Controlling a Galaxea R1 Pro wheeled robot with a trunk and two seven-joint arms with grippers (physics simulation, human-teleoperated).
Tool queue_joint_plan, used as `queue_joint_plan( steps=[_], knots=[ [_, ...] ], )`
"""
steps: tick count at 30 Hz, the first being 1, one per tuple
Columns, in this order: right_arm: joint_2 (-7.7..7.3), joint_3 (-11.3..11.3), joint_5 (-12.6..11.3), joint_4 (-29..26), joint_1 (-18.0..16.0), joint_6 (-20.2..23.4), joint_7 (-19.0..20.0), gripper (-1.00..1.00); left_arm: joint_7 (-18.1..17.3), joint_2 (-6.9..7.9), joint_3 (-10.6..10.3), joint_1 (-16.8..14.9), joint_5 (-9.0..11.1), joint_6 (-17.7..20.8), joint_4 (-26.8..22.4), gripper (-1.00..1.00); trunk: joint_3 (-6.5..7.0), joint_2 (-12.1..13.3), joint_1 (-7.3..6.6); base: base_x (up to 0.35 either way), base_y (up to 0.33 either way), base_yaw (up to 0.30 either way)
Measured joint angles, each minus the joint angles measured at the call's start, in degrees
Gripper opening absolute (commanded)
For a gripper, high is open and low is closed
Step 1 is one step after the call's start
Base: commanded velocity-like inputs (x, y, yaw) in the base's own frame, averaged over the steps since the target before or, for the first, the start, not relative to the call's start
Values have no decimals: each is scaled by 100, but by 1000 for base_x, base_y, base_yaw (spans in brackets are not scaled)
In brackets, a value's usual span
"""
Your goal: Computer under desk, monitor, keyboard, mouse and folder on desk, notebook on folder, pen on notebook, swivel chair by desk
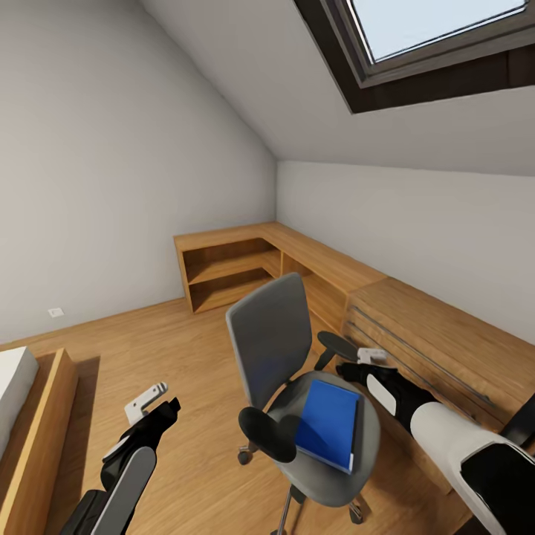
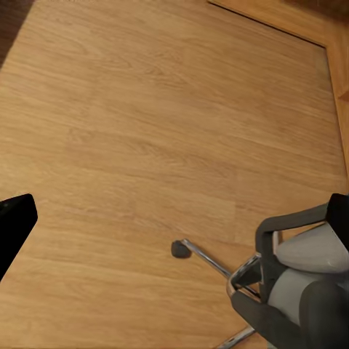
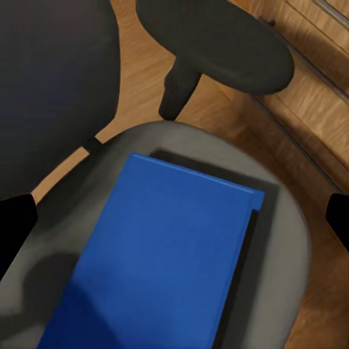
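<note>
The swivel chair (image 1: 269, 336) stands in the middle of the wooden floor, grey back upright, black armrests on both sides. On its grey seat (image 3: 287, 218) lies the blue folder (image 1: 327, 422), flat. My right gripper (image 1: 362, 362) hovers open by the chair's far armrest (image 3: 218, 43). In the right wrist view it looks down on the folder (image 3: 167, 254), with its dark fingertips (image 3: 14, 225) wide apart at the picture's edges. My left gripper (image 1: 152, 405) hangs open over bare floor left of the chair. The left wrist view shows the chair's chrome base and a castor (image 2: 180, 249).
A light wood dresser (image 1: 438, 334) with long handles stands close behind the chair at the right. Low wooden shelving (image 1: 230, 267) runs along the far corner. A wooden bed frame (image 1: 41, 416) sits at the left edge. Open floor lies between bed and chair.
</note>
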Motion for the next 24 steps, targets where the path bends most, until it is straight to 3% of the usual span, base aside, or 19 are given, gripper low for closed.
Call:
queue_joint_plan(
  steps=[24],
  knots=[
    [10,-24,-78,-15,6,13,-22,100,-2,-8,-19,1,3,37,-31,100,-437,-963,527,0,0,13]
  ],
)
